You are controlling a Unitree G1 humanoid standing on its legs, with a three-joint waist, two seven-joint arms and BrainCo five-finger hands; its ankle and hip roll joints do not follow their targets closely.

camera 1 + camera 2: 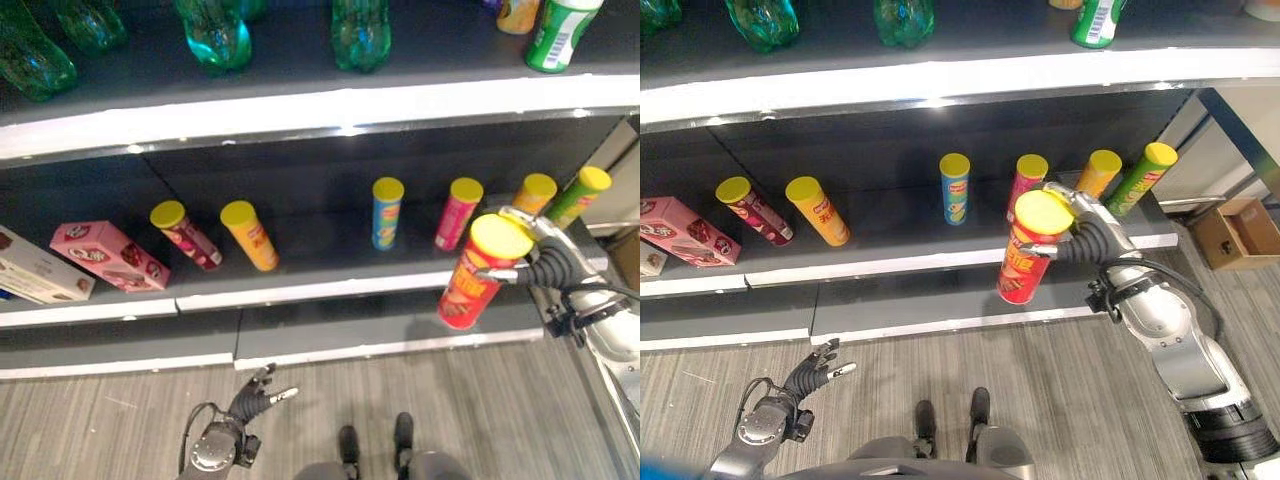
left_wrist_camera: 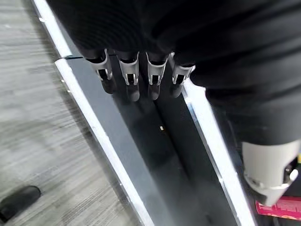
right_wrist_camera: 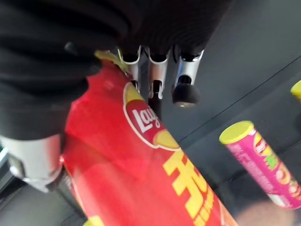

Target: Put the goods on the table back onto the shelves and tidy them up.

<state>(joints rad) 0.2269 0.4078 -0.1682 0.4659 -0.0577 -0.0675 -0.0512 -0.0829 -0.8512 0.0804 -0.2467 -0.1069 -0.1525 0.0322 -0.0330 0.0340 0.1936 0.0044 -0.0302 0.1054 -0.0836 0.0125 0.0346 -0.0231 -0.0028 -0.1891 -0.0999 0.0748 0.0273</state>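
While curled round a red cylindrical chip can with yellow lid (image 1: 478,272), right hand (image 1: 540,262) at 3 o'clock, can tilted before the middle dark metal shelf (image 1: 320,275), near a pink can (image 1: 457,213). Left hand (image 1: 254,398) at 7 o'clock, fingers relaxed, low over grey floor (image 1: 120,410).

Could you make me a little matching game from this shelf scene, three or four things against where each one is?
Things:
1. red can
2. pink box
3. blue can
4. left hand

Places:
A. open, low over the floor
B. standing at the middle shelf's left end
C. in the right hand, in front of the shelf
D. standing mid-shelf

Pairs: 1-C, 2-B, 3-D, 4-A
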